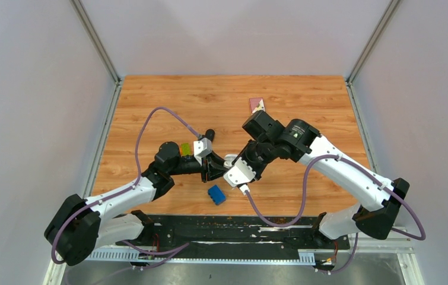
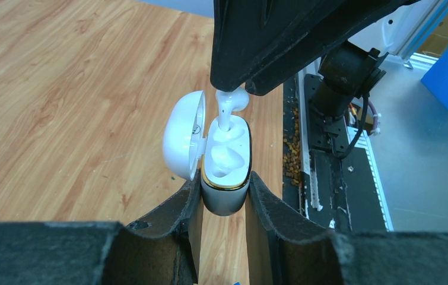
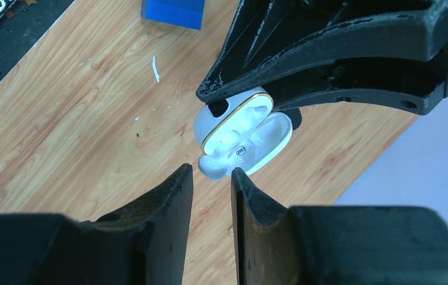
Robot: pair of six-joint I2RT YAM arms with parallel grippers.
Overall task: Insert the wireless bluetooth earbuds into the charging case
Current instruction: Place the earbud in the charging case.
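Observation:
My left gripper is shut on the lower body of the white charging case and holds it upright above the table, lid swung open to the left. A white earbud stands stem-down in the case's far socket, its head sticking out. My right gripper hangs right over it. Its jaws are a narrow gap apart, with the bud's head at the fingertips and a sliver of space on one side. In the top view both grippers meet at the case. No black earbuds are in view.
A blue box lies near the front edge, also in the right wrist view. A green object and a black object sit behind the left arm. A pink card lies at the back. A white scrap is on the wood.

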